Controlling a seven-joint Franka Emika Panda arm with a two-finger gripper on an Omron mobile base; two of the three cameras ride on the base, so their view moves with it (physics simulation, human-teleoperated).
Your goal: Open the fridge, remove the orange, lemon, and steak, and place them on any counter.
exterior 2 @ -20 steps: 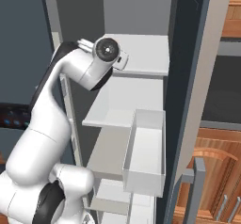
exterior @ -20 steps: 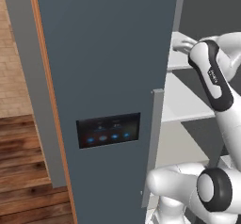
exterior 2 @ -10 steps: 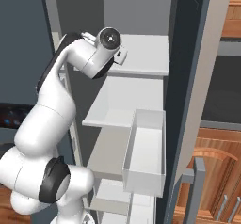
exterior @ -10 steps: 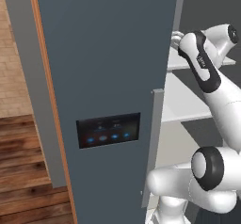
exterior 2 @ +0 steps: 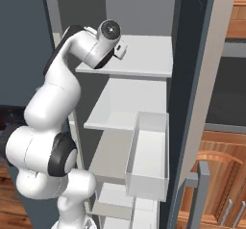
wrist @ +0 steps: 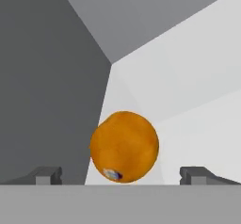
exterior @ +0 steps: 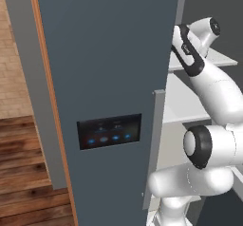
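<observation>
The fridge (exterior: 109,54) stands with its right door (exterior 2: 194,83) swung open and white shelves inside. My arm reaches onto the top shelf (exterior 2: 144,59), its wrist (exterior 2: 109,33) at the shelf's left end. In the hand view the orange (wrist: 124,146) rests on the shelf close to the grey back corner. It sits ahead of the two finger tips of my gripper (wrist: 121,175), which is open. The lemon, the steak and the counter are out of view.
A white door bin (exterior 2: 149,156) juts out below the middle shelf (exterior 2: 120,112). The shut left door carries a blue-lit control panel (exterior: 109,131) and a grey handle (exterior: 154,144). Brown wooden cabinets (exterior 2: 226,175) stand at the right.
My arm has risen and swung deeper onto the top shelf, with the wrist now higher and further in. The gripper has stayed open.
</observation>
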